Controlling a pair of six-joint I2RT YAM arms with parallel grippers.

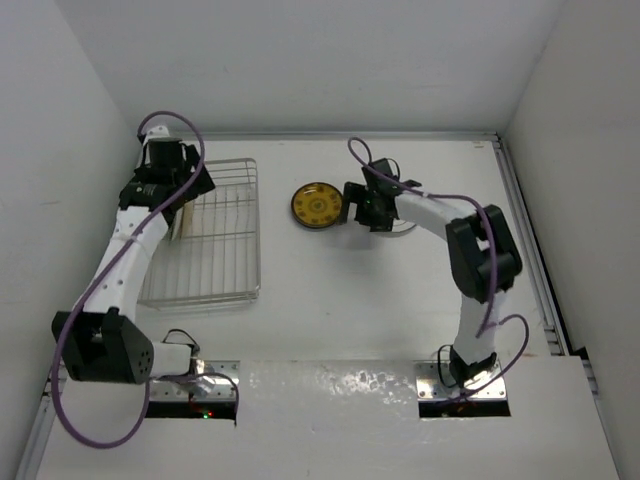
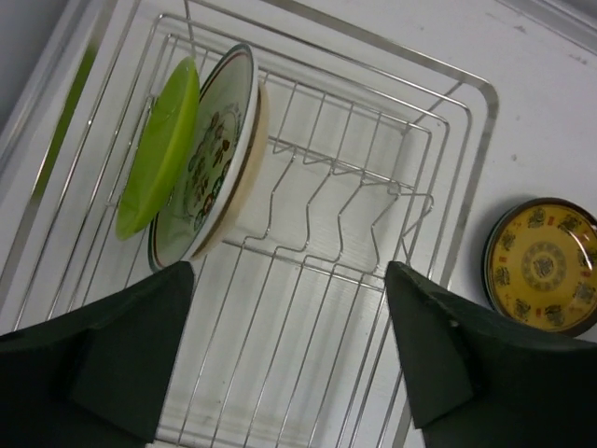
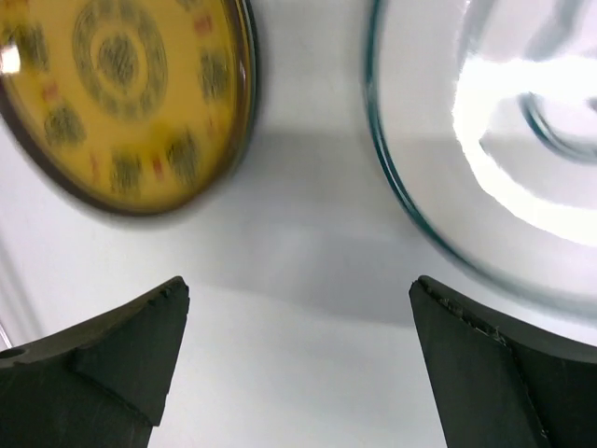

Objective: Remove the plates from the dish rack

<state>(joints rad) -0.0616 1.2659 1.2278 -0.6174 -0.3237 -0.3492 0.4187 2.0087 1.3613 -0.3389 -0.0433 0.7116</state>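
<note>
The silver wire dish rack (image 1: 215, 250) (image 2: 373, 187) sits at the left of the table. A lime green plate (image 2: 159, 149) and a white plate with red-black rim marks (image 2: 224, 131) stand on edge together at one end of it. My left gripper (image 1: 188, 192) (image 2: 289, 271) hovers open above the rack, nothing between its fingers. A yellow-brown patterned plate (image 1: 317, 205) (image 2: 544, 264) (image 3: 121, 93) lies flat on the table right of the rack. My right gripper (image 1: 352, 206) (image 3: 300, 280) is open just beside it, over bare table. A teal-rimmed white plate (image 3: 485, 140) lies flat to its other side.
White walls close in on the left, back and right. The rack stands close to the left wall (image 1: 60, 180). A metal rail (image 1: 525, 240) runs along the table's right edge. In the top view my right arm (image 1: 440, 215) hides most of the teal-rimmed plate.
</note>
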